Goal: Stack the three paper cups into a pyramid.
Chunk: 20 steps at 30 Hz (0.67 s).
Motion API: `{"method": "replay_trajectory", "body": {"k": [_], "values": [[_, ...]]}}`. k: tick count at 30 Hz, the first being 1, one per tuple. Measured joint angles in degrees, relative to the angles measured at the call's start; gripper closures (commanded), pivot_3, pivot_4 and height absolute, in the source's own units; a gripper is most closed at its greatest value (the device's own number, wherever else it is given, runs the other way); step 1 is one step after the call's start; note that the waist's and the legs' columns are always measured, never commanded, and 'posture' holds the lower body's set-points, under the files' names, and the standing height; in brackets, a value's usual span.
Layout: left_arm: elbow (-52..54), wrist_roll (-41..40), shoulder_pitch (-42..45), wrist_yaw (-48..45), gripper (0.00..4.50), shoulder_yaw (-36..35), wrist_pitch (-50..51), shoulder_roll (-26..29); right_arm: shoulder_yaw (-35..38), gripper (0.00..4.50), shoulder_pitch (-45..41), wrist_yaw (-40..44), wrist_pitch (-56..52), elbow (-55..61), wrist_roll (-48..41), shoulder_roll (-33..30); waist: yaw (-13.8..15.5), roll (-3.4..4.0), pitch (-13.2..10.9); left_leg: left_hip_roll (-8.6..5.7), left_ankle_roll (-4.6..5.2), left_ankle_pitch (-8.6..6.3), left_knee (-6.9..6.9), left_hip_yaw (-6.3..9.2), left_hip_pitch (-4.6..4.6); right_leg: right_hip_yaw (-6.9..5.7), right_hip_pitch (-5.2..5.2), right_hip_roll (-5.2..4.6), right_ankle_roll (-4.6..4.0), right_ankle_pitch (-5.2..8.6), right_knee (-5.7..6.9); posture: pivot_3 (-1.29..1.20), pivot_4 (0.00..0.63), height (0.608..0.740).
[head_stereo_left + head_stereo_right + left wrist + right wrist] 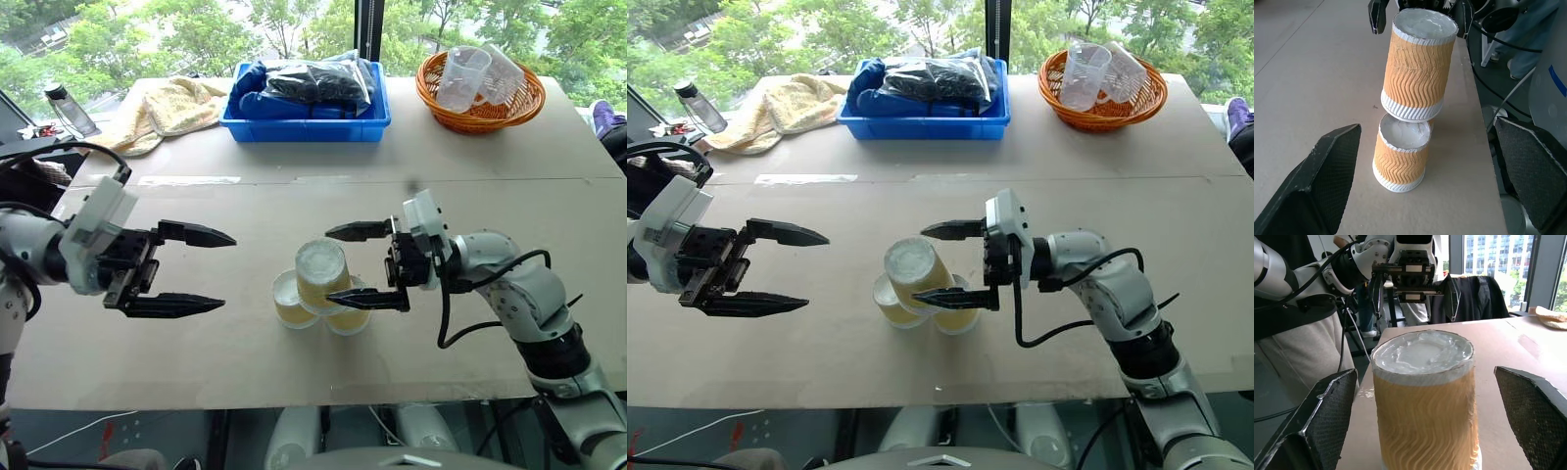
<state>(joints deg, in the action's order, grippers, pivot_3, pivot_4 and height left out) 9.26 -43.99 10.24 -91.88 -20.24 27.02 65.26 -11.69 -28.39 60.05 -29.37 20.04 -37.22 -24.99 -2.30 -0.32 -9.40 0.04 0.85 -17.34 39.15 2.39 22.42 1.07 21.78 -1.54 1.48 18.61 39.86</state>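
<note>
Your 3 paper cups sit as a pyramid near the front edge of the table (549, 196) — 2 base cups side by side, each upside down with its white base up, and the top cup (321, 274) resting across them, also inverted. The left base cup (292, 300) shows clearly in the head views; the right base cup (350, 315) is partly hidden behind the lower finger of your right gripper (364, 264).

That right gripper is spread wide with nothing in it: 1 finger passes behind the top cup and the other in front, and the right wrist view shows clear space on both sides of the cup. That reads to me as a release position — the jaws bracket the cup so it can be let go without being nudged.

Your left gripper (192, 269) is also wide and empty, hanging well apart from the stack on the left side, likely parked there to keep out of the way.

Watch the top cup: in the left wrist view it stands upright (its lower rim rests across the cups below). I'd judge the stack built and steady, so withdraw the right fingers straight back without brushing it.
</note>
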Motion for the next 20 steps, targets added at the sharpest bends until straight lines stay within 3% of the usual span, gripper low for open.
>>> {"method": "replay_trajectory", "body": {"k": [5, 10, 20], "values": [[1.49, 1.14, -5.45, 1.93, 0.00, -2.02, -0.29, -1.34, 7.24, 0.07, 5.55, 2.30, -0.35, 1.99, -1.33, -9.98, 0.30, 0.01, -0.01, -0.01, 0.11, -0.07, 0.00, 0.01, 0.08, -0.03, 0.00, -0.05, 0.00, 0.00, -0.08, 0.00, 0.150, 0.740], [0.47, 8.10, -12.81, 10.21, 0.00, -3.50, -5.29, -7.60, 17.35, 0.07, 18.01, 4.47, 2.08, -0.95, -0.53, -17.90, 0.48, 0.00, 0.00, 0.00, 0.22, -0.13, -0.02, 0.04, 0.03, -0.04, -0.05, -0.03, 0.00, 0.00, -0.04, 0.00, 0.150, 0.740], [-5.77, 27.08, -14.47, 33.91, 0.00, 7.62, -18.38, -26.47, 22.41, 0.07, 29.20, -2.53, 23.01, -17.44, 11.90, -9.90, 1.34, -0.01, 0.04, -0.01, 0.22, -0.13, 0.01, -0.14, -0.18, 0.14, -0.18, -0.02, 0.01, -0.01, 0.07, 0.00, 0.150, 0.740]]}}
